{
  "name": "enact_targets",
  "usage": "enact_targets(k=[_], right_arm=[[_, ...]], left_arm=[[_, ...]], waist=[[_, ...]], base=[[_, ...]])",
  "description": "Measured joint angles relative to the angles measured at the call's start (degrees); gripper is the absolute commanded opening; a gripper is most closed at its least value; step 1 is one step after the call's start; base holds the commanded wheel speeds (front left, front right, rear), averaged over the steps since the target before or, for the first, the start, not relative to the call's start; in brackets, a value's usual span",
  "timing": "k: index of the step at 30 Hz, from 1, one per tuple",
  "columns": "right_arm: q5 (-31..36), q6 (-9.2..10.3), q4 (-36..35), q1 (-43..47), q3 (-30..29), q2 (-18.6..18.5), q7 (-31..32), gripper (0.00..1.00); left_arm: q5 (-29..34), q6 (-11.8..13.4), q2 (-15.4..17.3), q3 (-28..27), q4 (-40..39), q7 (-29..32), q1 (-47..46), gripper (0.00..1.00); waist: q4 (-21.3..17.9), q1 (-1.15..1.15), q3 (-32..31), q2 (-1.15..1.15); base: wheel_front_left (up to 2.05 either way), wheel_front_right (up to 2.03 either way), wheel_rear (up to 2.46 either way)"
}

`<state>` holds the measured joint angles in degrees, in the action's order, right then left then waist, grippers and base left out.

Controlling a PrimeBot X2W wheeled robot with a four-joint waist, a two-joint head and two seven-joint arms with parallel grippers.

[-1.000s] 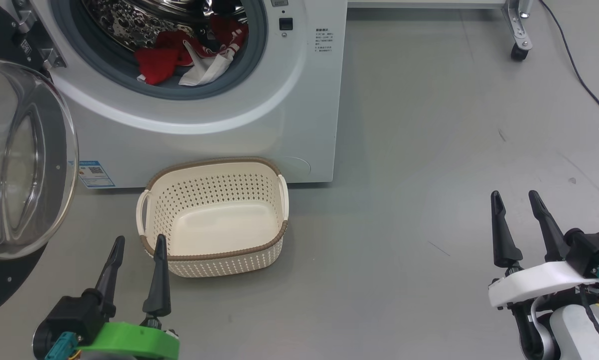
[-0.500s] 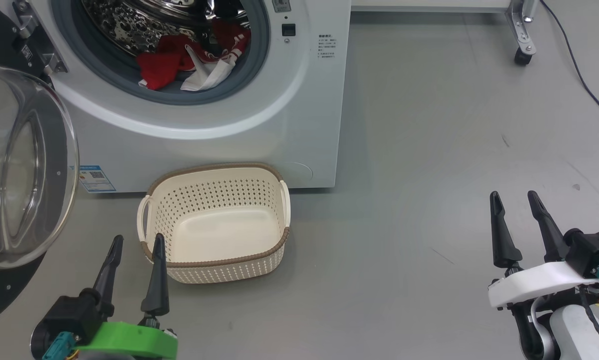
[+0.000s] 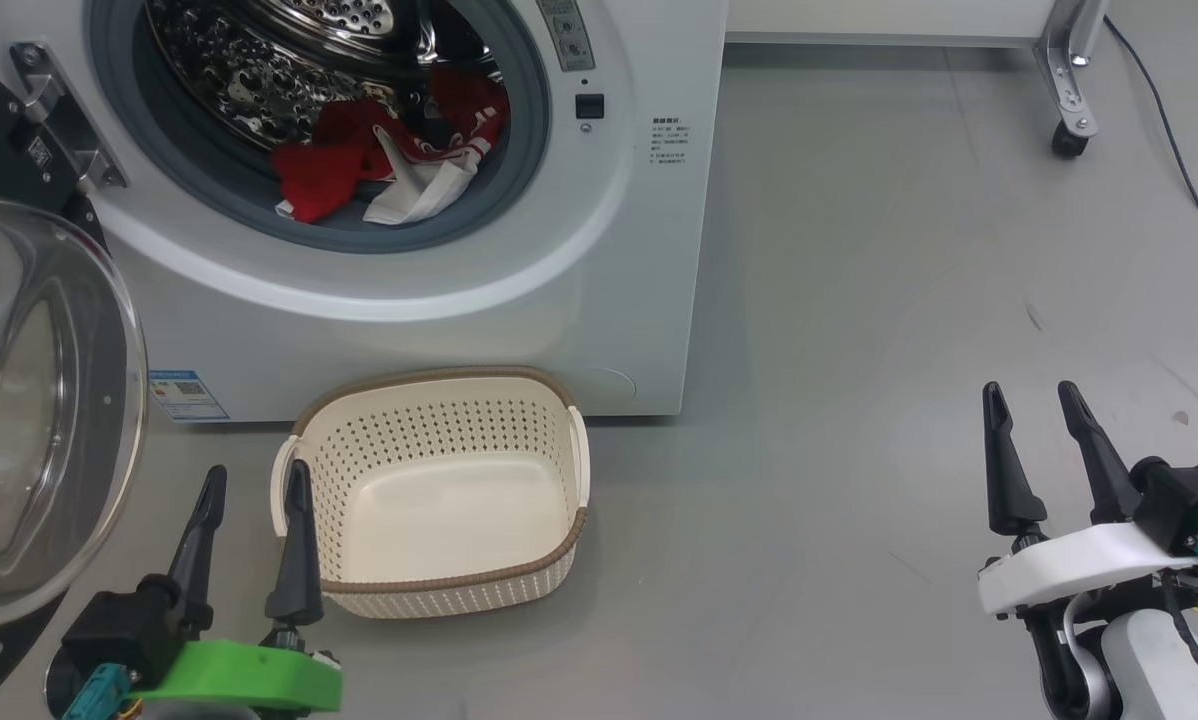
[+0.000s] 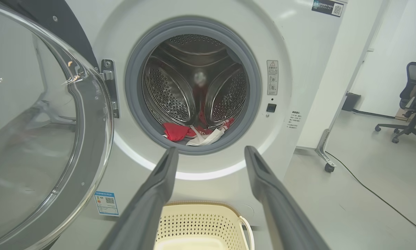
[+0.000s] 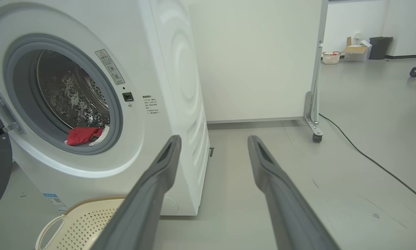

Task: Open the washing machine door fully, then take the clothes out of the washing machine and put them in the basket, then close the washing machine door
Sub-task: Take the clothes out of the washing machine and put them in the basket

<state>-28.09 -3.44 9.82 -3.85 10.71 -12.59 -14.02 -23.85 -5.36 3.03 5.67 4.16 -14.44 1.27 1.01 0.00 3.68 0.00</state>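
I'm viewing the washing machine door (image 3: pixel 39 420) swung wide open on the L side. The clothes (image 3: pixel 359 165) are lying inside the washing machine (image 3: pixel 599 300), at the front lip of the drum (image 3: pixel 259 70). The basket (image 3: pixel 439 383) is sitting on the floor (image 3: pixel 859 300) just in front of the machine, below the opening. The left gripper (image 3: pixel 258 470) is hovering by the basket's L handle, fingers spread, gripping nothing. The right gripper (image 3: pixel 1029 390) is hanging well apart to the R, fingers likewise spread, no grip.

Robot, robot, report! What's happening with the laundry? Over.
Both jaws open, empty. Door wide open. Clothes in drum; basket empty. Nothing blocking.
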Motion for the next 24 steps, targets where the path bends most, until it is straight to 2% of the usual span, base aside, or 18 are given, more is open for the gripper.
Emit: enact_targets(k=[13, 24], right_arm=[[0.0, -0.01, 0.0, 0.0, -0.2, 0.1, 0.0, 1.00], [0.0, -0.01, 0.1, 0.0, -0.6, 0.2, 0.0, 1.00]], left_arm=[[1.0, 0.5, 0.0, -0.3, -0.6, 0.0, 0.0, 1.00], [0.3, 0.5, -0.1, 0.3, -0.2, 0.0, 0.0, 1.00]], waist=[[0.3, 0.00, 0.3, 0.00], [0.0, 0.00, 0.2, 0.00]], base=[[1.30, -1.37, 0.07], [0.72, -0.96, 0.24]])
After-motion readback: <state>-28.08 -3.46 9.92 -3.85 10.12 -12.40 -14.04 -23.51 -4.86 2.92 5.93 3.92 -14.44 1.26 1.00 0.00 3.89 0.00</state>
